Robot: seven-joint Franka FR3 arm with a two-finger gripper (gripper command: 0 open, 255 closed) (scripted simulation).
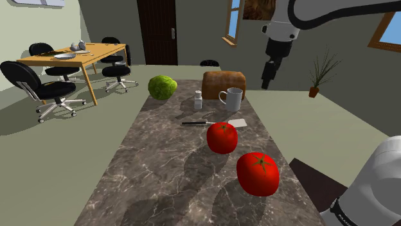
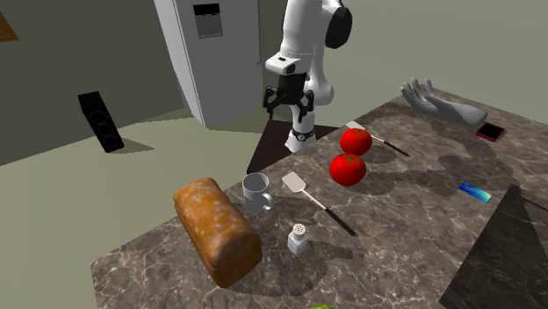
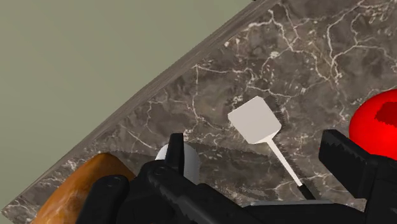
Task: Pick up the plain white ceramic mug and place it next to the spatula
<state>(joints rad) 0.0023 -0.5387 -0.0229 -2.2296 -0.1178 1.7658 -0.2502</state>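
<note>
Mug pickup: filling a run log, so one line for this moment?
gripper open, raised | white mug upright on counter, unheld | spatula beside mug

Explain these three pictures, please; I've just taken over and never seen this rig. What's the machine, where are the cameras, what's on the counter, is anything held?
The machine is a white robot arm ending in a black two-finger gripper. The shoulder view looks from beside its stand, the second exterior view faces it across the counter, and the wrist view looks along the fingers. On the dark marbled counter stand a white mug, a bread loaf beside it, a small shaker and a green leafy head; a spatula lies between the mug and two tomatoes. The gripper hangs open in the air near the mug, holding nothing.
</note>
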